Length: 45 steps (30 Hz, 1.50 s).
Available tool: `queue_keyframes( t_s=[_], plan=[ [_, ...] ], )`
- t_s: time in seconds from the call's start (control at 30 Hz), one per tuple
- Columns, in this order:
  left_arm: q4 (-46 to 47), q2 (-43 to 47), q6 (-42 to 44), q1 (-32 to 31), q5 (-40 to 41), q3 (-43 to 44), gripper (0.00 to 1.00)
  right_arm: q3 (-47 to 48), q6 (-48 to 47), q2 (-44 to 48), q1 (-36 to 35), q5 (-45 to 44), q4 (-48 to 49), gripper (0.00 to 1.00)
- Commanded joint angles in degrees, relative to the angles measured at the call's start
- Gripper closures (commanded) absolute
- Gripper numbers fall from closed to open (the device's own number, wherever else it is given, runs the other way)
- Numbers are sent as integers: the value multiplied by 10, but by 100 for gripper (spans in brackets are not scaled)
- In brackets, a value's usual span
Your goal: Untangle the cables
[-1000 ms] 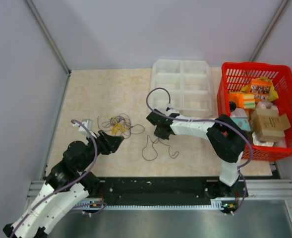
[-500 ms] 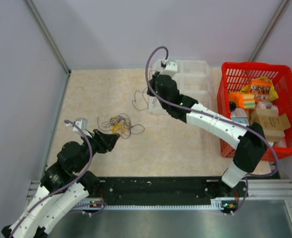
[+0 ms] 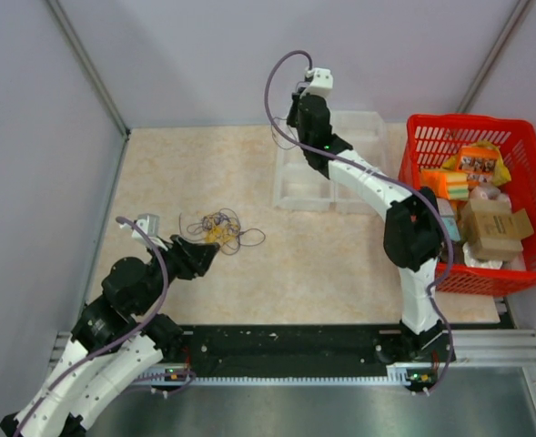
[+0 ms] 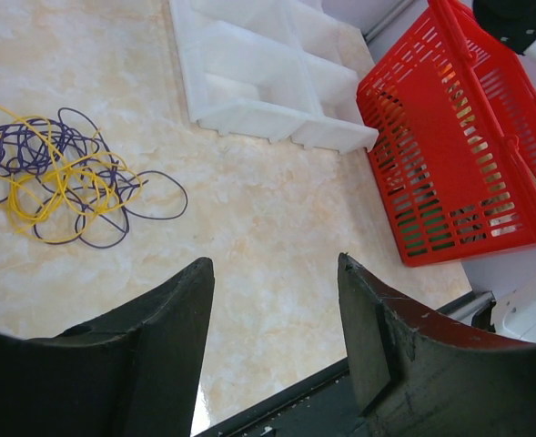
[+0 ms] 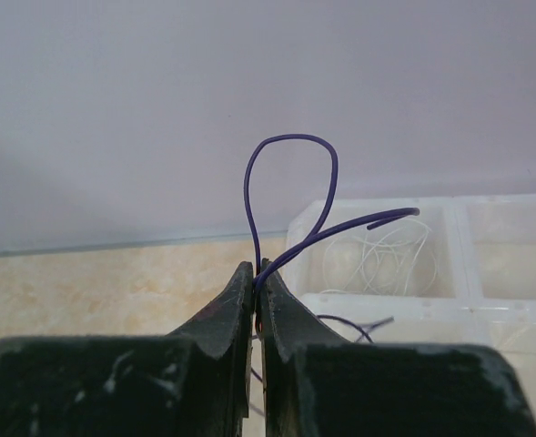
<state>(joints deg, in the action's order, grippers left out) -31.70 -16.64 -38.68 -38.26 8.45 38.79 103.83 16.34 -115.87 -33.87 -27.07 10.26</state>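
Note:
The cables [image 3: 220, 229] lie as a small purple and yellow tangle on the beige table, left of centre. They also show at the left in the left wrist view [image 4: 58, 177]. My left gripper [image 3: 211, 250] is open and empty, just near and left of the tangle, with its jaws [image 4: 272, 264] wide apart above bare table. My right gripper [image 3: 297, 109] is raised high at the back, by the tray's far left corner. It [image 5: 255, 273] is shut on a single purple cable [image 5: 290, 138], which loops up from the fingertips. Thin strands of it [image 3: 279, 137] hang beside the arm.
A clear compartment tray [image 3: 304, 205] stands at the back centre; it also shows in the left wrist view [image 4: 249, 118]. One compartment holds thin white wire [image 5: 377, 259]. A red basket [image 3: 413, 164] of packages stands at the right. Walls close in the left and the back.
My right arm has swung from the table's middle up to the back, carrying the purple cable off the table and over the tray's far left corner. The left arm has barely shifted.

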Motion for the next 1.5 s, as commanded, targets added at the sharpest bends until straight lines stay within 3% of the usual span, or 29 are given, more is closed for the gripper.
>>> queue_keyframes(
  t_s=[0.0, 0.27, 0.4, 0.53, 0.73, 0.9, 1.0, 1.17, 1.23, 1.47],
  plan=[
    [-9, 7, 11, 0, 4, 25, 39, 49, -37, -29, 10, -23, 16, 100],
    [-17, 7, 13, 0, 10, 32, 38, 6, -18, -50, 29, -28, 10, 100],
    [-24, 6, 11, 0, 3, 45, 37, 16, -31, -87, 49, 10, 10, 100],
    [-35, 8, 14, 0, 10, 60, 37, 67, -35, -129, 57, 21, -62, 100],
    [-42, 9, 10, 0, 15, 67, 38, -14, -12, -108, 58, 17, -53, 100],
    [-55, 4, 2, -1, 12, 84, 38, 12, -36, -114, 60, 12, -117, 97],
    [-60, -1, -5, 0, 10, 90, 38, 54, -28, -120, 66, 32, -210, 92],
    [-80, -30, -19, 0, 19, 103, 35, 31, -33, -74, 67, 49, -269, 55],
    [-98, -62, -19, -1, 17, 124, 35, 13, -49, -52, 68, 61, -262, 45],
    [-66, -115, -18, 0, -17, 125, 35, 25, -39, -9, 80, 119, -321, 39]
  ],
)
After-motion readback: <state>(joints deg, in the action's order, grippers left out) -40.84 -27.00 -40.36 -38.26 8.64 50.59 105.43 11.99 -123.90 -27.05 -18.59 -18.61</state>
